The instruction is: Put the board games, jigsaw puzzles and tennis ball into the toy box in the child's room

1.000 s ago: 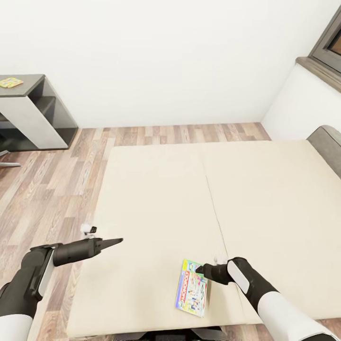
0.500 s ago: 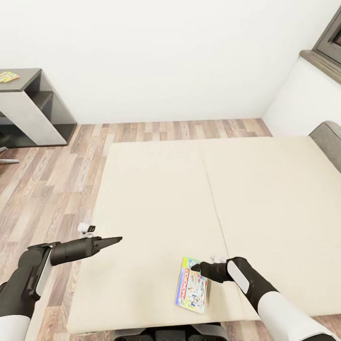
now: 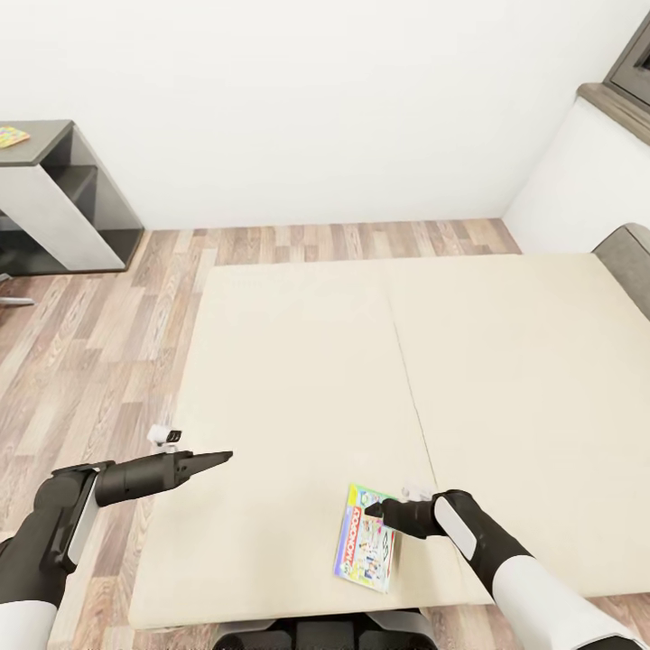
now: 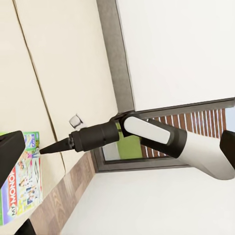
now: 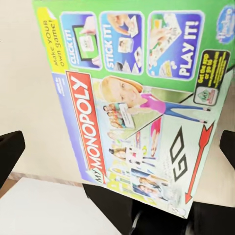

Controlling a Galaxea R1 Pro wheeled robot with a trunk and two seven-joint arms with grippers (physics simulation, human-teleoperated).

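A Monopoly board game (image 3: 365,539) lies flat on the beige mattress of the bed (image 3: 298,361), close to its near edge. My right gripper (image 3: 374,513) hovers just above the box's far corner. In the right wrist view the Monopoly box (image 5: 142,103) lies below, between the spread dark fingers (image 5: 10,152), so the right gripper (image 5: 117,147) is open and empty. My left gripper (image 3: 222,458) hangs over the mattress's left part, well left of the box, open and empty. The left wrist view shows the box (image 4: 19,183) too. A jigsaw puzzle (image 3: 11,136) rests on the table (image 3: 50,153) at the far left.
Wood-plank floor (image 3: 99,343) runs between the bed and the table. A white wall closes the far side. The grey headboard (image 3: 629,264) and a window ledge (image 3: 618,104) stand at the right. The robot's base sits against the bed's near edge.
The whole picture has drifted a little, so the camera moved. Both arms hold the same pose, and the right gripper stays over the Monopoly box.
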